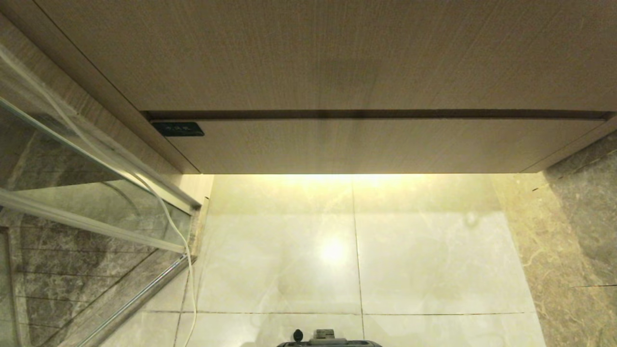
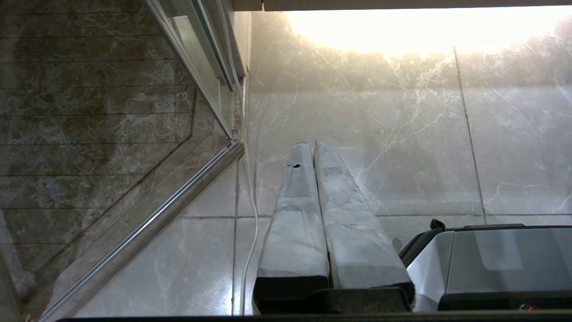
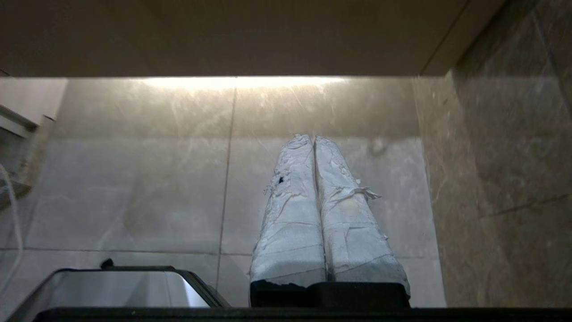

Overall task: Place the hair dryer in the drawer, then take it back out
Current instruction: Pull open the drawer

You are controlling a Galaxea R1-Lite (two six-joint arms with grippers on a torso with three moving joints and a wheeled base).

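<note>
The drawer (image 1: pixel 366 147) is the shallow pale wood front along the bottom of the cabinet. It is closed, flush under the taller wood panel (image 1: pixel 337 53). The hair dryer is out of view. Neither arm shows in the head view. In the left wrist view, my left gripper (image 2: pixel 311 144) hangs shut and empty over the floor tiles beside my base. In the right wrist view, my right gripper (image 3: pixel 313 137) is also shut with nothing in it. It points at the lit floor below the cabinet's wood front (image 3: pixel 223 36).
A glass shower door (image 1: pixel 72 183) with a metal rail stands at the left. A white cable (image 1: pixel 188 270) trails down beside it. A dark marble wall (image 1: pixel 578 231) closes the right side. A small black panel (image 1: pixel 177 128) sits at the drawer's left end. My base (image 1: pixel 328 340) is at the bottom edge.
</note>
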